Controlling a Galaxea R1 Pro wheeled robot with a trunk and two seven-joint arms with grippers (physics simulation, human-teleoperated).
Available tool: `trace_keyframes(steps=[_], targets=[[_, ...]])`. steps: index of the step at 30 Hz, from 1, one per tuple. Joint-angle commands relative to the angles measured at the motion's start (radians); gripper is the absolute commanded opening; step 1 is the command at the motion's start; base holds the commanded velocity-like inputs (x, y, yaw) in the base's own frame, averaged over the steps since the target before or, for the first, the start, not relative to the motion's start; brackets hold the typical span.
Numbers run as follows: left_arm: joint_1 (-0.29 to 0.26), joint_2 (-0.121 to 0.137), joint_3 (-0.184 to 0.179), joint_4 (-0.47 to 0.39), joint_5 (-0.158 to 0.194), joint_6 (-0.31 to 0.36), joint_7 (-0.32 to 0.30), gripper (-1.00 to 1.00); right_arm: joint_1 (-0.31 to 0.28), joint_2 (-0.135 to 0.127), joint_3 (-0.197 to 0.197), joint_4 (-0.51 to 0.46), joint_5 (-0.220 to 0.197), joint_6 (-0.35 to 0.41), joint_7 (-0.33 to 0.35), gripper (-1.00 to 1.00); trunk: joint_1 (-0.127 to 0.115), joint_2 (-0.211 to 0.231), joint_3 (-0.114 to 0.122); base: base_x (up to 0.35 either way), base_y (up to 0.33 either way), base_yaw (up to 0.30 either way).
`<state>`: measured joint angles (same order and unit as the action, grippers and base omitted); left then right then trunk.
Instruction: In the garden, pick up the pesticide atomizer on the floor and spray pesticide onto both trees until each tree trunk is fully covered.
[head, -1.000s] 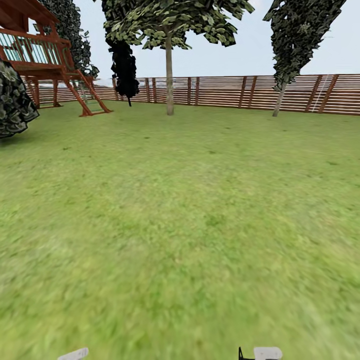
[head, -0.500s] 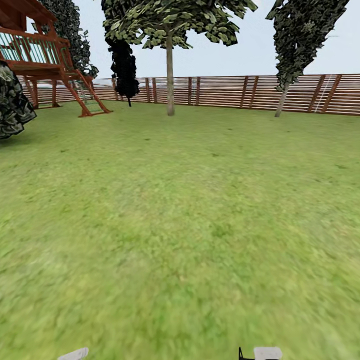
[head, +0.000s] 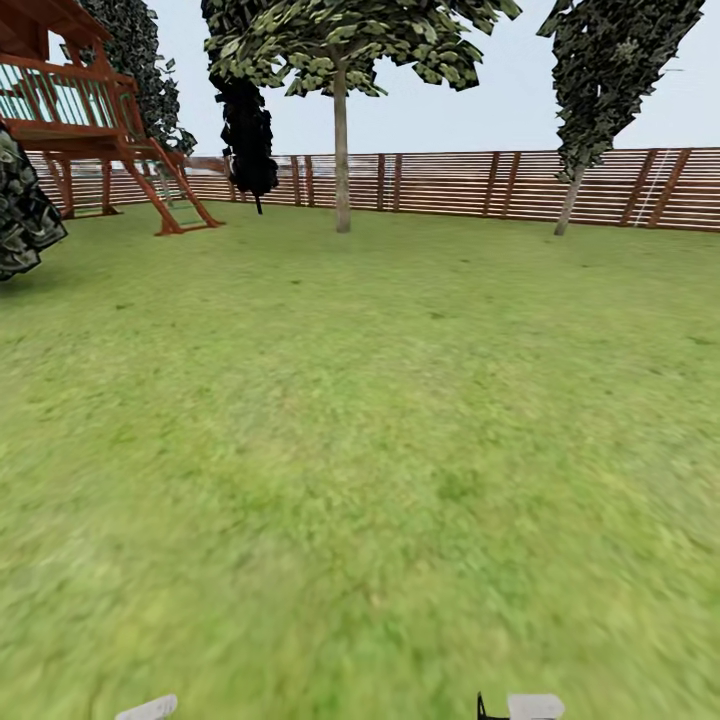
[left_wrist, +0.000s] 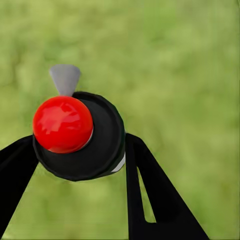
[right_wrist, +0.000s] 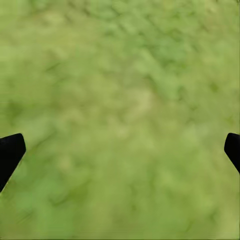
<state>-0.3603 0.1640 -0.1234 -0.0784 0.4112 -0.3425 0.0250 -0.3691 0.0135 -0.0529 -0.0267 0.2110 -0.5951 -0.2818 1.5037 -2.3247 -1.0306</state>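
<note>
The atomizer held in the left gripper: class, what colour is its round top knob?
Bright red, on a black cap; the atomizer shows best in the left wrist view.

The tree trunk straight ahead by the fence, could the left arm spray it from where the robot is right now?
Probably not. The tree trunk stands far across the floor, by the fence. The left gripper holds the pesticide atomizer over grass, so the robot likely has to drive closer first.

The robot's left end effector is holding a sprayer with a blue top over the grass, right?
Almost. The left end effector does hold the sprayer over the grass, but its top is red, not blue. The left wrist view shows the red round cap on a black body between the two black fingers.
</note>
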Motion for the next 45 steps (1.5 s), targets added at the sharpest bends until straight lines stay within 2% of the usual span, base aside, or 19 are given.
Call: trace_keyframes(steps=[1,45], targets=[[-0.001,0.000,-0.009,0.000,0.006,-0.003,0.003,-1.00,-0.001,0.000,-0.005,0.001,0.011,-0.002,-0.007,1.00,0.000,0.000,-0.001,0.339,0.096,0.000],[0.000,-0.001,-0.009,0.000,0.004,-0.003,0.003,-1.00,-0.001,0.000,-0.005,0.001,0.011,-0.002,-0.007,1.00,0.000,0.000,-0.001,0.339,0.096,0.000]])
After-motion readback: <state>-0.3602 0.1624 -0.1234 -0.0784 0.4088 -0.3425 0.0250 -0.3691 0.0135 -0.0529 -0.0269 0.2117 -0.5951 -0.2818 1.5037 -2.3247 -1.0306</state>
